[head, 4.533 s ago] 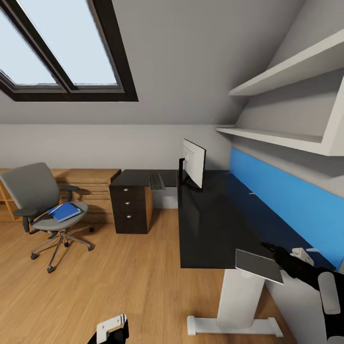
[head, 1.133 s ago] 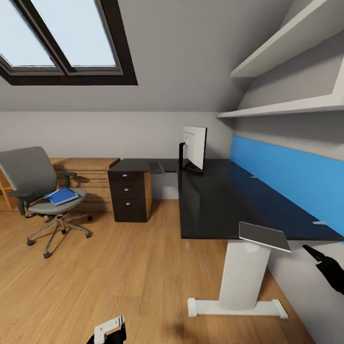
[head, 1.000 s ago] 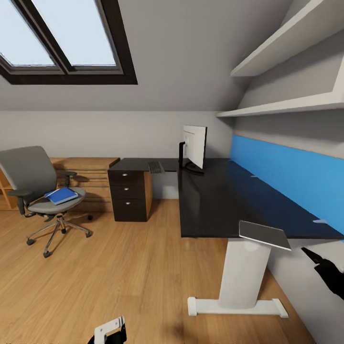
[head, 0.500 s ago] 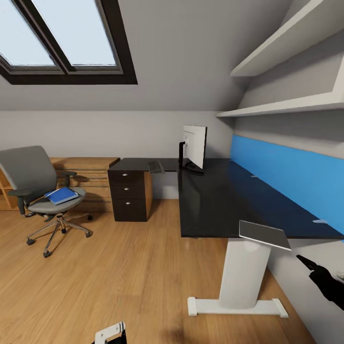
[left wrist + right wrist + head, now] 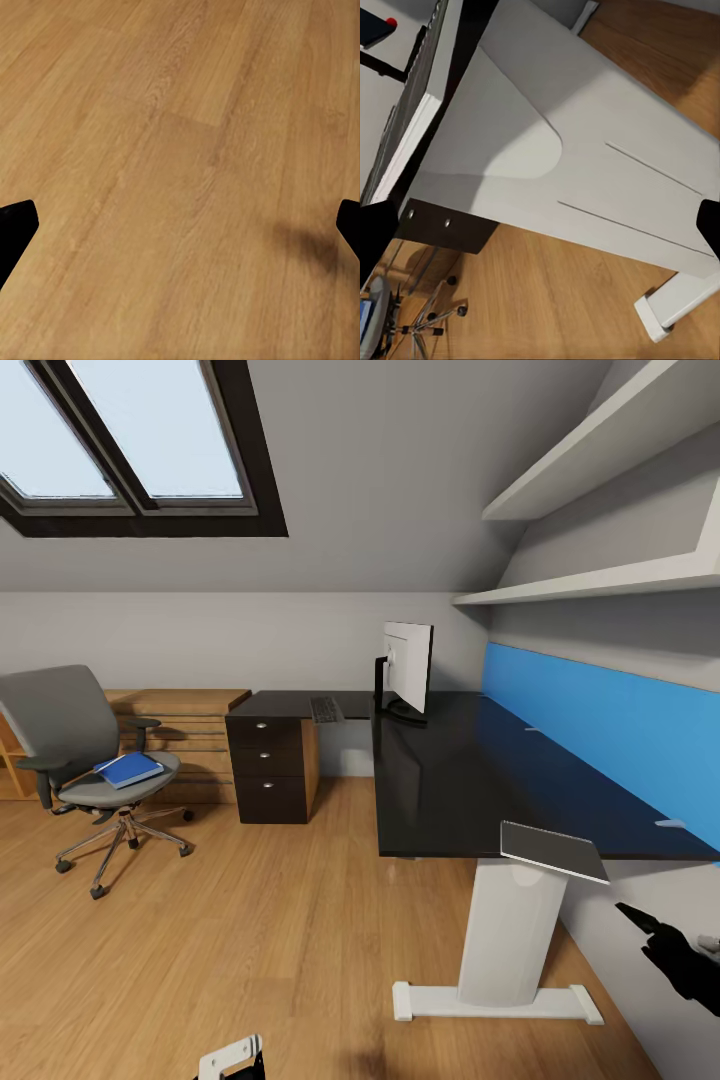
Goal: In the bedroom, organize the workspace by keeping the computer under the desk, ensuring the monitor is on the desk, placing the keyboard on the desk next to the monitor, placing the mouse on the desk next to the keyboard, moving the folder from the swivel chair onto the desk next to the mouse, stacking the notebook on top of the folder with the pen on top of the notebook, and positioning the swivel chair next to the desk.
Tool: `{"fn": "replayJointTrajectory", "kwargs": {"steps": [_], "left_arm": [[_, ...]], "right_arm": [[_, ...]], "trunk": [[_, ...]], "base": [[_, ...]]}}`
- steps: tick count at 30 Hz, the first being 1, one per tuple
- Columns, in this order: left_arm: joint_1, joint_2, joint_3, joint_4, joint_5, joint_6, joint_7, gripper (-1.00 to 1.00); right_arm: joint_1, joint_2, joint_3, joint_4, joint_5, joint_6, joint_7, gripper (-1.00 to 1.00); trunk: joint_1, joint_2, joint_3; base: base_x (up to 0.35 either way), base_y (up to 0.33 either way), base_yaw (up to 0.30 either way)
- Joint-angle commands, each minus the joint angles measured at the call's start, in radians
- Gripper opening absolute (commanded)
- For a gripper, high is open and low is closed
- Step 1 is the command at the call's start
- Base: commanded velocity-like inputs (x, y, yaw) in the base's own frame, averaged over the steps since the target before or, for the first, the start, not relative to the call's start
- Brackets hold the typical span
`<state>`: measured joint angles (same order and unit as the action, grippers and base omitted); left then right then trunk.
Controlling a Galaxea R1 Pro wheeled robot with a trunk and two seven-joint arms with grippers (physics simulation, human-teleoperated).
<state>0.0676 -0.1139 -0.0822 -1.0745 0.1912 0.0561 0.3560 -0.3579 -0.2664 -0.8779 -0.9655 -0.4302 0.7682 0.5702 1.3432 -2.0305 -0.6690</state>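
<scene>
The desk [image 5: 450, 790] has a glossy black top, with the monitor [image 5: 407, 668] and the keyboard [image 5: 326, 710] at its far corner. The dark grey notebook [image 5: 553, 852] lies at the near end and overhangs the edge. The blue folder [image 5: 130, 769] rests on the seat of the swivel chair [image 5: 60, 730] at the left. My right gripper [image 5: 640, 920] hangs open below and to the right of the notebook, beside the white desk leg [image 5: 585, 150]. My left gripper [image 5: 235, 1060] is open, low over the floor [image 5: 180, 150]. The computer, mouse and pen are out of view.
A dark three-drawer unit [image 5: 272, 770] stands under the desk's left wing, with a light wooden dresser [image 5: 190, 745] behind it. A blue wall panel [image 5: 600, 750] and white shelves [image 5: 600, 585] run along the right wall. The desk leg's foot [image 5: 500, 1000] rests on the wood floor.
My right gripper has sunk lower and away from the notebook, which stays on the desk's edge. The left gripper has dropped slightly. The earliest frame differs through camera movement.
</scene>
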Motion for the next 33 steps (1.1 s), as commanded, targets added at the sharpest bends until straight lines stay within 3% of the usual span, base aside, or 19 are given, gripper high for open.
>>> {"fn": "replayJointTrajectory", "kwargs": {"steps": [1, 6, 15, 19, 27, 33], "left_arm": [[0.000, 0.000, -0.002, -0.002, 0.006, 0.004, 0.006, 1.00], [0.000, 0.000, -0.002, -0.002, 0.006, 0.004, 0.006, 1.00], [0.000, 0.001, -0.002, -0.002, 0.007, 0.005, 0.006, 1.00], [0.000, 0.001, -0.002, -0.002, 0.007, 0.005, 0.006, 1.00], [0.000, 0.000, -0.002, -0.002, 0.007, 0.005, 0.007, 1.00], [0.000, 0.002, -0.002, -0.002, 0.007, 0.005, 0.006, 1.00]], "right_arm": [[-0.001, 0.000, -0.002, 0.000, -0.002, 0.013, 0.004, 1.00], [-0.001, -0.001, -0.003, 0.002, -0.010, 0.072, 0.038, 1.00], [-0.001, -0.002, -0.003, 0.001, -0.086, 0.150, 0.088, 1.00], [-0.001, -0.002, -0.003, 0.001, -0.102, 0.157, 0.091, 1.00], [-0.001, -0.002, -0.003, -0.002, -0.108, 0.159, 0.090, 1.00], [-0.001, 0.002, -0.004, -0.012, -0.114, 0.153, 0.089, 1.00]], "trunk": [[0.000, 0.000, -0.001], [0.000, 0.000, -0.001], [0.000, 0.000, -0.001], [0.000, 0.000, -0.001], [-0.031, 0.056, 0.024], [-0.031, 0.056, 0.024]], "base": [[0.000, 0.000, 0.000], [0.000, 0.000, 0.000], [0.000, 0.000, 0.000], [0.000, 0.000, 0.000], [0.000, 0.000, 0.000], [0.000, 0.000, 0.000]]}}
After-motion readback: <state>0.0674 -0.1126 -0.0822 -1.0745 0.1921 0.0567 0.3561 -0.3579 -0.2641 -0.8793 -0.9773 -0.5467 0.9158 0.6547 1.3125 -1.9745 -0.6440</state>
